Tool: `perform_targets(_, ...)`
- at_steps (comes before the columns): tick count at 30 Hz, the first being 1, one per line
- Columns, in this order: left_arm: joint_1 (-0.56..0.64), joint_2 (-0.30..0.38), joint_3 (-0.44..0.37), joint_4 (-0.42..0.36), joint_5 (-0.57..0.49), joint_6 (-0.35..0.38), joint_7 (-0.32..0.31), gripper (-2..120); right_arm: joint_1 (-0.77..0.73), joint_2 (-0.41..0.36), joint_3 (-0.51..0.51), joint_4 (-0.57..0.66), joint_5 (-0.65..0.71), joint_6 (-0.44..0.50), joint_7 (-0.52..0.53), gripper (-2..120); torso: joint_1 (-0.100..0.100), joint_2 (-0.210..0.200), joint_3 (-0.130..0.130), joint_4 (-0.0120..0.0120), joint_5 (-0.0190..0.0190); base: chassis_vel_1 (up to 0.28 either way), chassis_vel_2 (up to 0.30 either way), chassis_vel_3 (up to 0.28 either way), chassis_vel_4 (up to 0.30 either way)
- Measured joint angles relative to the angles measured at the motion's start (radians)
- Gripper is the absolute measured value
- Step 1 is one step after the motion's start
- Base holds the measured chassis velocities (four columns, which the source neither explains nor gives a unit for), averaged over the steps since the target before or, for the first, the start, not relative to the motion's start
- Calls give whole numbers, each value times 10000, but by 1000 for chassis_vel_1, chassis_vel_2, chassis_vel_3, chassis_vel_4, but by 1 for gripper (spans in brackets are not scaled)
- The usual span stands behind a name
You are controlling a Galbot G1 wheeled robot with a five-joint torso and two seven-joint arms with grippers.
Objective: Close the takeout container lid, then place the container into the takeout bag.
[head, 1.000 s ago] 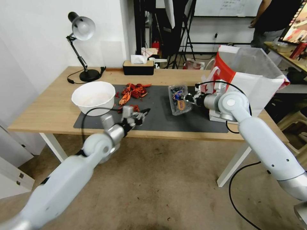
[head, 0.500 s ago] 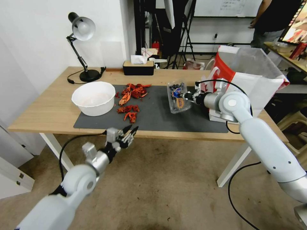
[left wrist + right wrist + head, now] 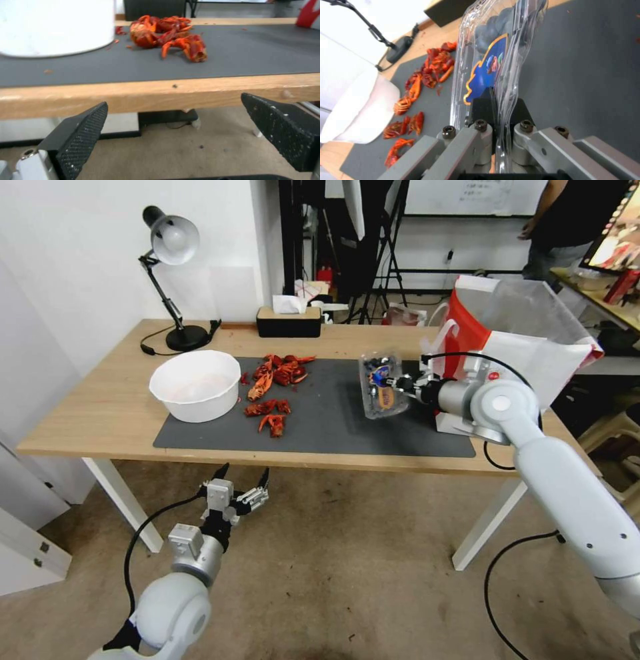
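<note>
Right gripper (image 3: 402, 385) clenched on container (image 3: 382, 386) beside takeout bag (image 3: 527, 347), pads mostly hidden; left gripper (image 3: 241, 479) released, well apart

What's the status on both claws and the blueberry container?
Right claw shut on the closed container, lifted off the mat beside the takeout bag. Left claw open, empty, below the table edge. Nothing between container and bag.
</note>
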Motion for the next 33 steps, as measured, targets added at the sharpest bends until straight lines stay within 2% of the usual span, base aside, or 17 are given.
perform_targets(1, 0, 0, 0, 0, 0, 0, 0, 99, 0, 0, 0, 0, 0, 0, 0, 0, 0, 0, 0, 0, 0, 0, 0, 0, 0)
perform_targets(4, 54, -61, 35, 57, 45, -28, -363, 100, -279, -390, 43, 367, -1317, 846, -1894, 0, 0, 1, 0, 2, -2, 0, 0, 0, 0)
perform_targets(5, 54, -61, 35, 57, 45, -28, -363, 100, -279, -390, 43, 367, -1317, 846, -1894, 0, 0, 1, 0, 2, -2, 0, 0, 0, 0)
perform_targets(8, 122, -99, 74, 138, 41, -103, -461, 100, -531, -818, 80, 738, -3344, 2218, -3585, 0, 0, 1, 0, -8, 0, 0, 0, 0, 0)
perform_targets(9, 122, -99, 74, 138, 41, -103, -461, 100, -531, -818, 80, 738, -3344, 2218, -3585, 0, 0, 1, 0, -8, 0, 0, 0, 0, 0)
perform_targets(12, 196, -238, 4, 194, 29, -187, -488, 100, -516, -1095, 70, 1116, -4585, 3542, -3943, 0, 0, 0, 0, 1, -2, 0, 0, 0, 0)
perform_targets(13, 196, -238, 4, 194, 29, -187, -488, 100, -516, -1095, 70, 1116, -4585, 3542, -3943, 0, 0, 0, 0, 1, -2, 0, 0, 0, 0)
perform_targets(17, 229, -358, -26, 215, 24, -251, -496, 100, -413, -1254, 93, 1329, -4829, 4229, -3674, 0, 0, 1, 0, 0, -1, 0, 0, 0, 0)
perform_targets(20, 283, -539, -29, 220, 41, -291, -497, 100, -128, -1459, 331, 1462, -4922, 4965, -2941, 0, 0, 0, 0, -2, 0, 0, 0, 0, 0)
perform_targets(22, 296, -569, -28, 227, 49, -301, -497, 100, -46, -1495, 368, 1464, -4922, 5087, -2735, 0, 0, 0, 0, -2, -1, 0, 0, 0, 0)
perform_targets(24, 330, -631, -18, 259, 71, -358, -486, 100, 268, -1635, 505, 1461, -4864, 5372, -1990, 0, 0, 0, 0, -1, 1, 0, 0, 0, 0)
perform_targets(27, 358, -652, -2, 272, 78, -406, -475, 100, 563, -1768, 587, 1365, -4971, 5454, -1236, 0, 0, 0, 0, -1, -3, 0, 0, 0, 0)
perform_targets(29, 411, -661, 22, 264, 79, -416, -471, 100, 898, -1989, 678, 1102, -5510, 5387, -397, 0, 0, 0, 0, -1, 1, 0, 0, 0, 0)
perform_targets(30, 411, -661, 22, 264, 79, -416, -471, 100, 898, -1989, 678, 1102, -5510, 5387, -397, 0, 0, 0, 0, -1, 1, 0, 0, 0, 0)
perform_targets(33, 413, -710, 37, 223, 83, -416, -462, 100, 1200, -2247, 721, 798, -6318, 4977, 607, 0, 1, 0, 0, -3, -1, 0, 0, 0, 0)
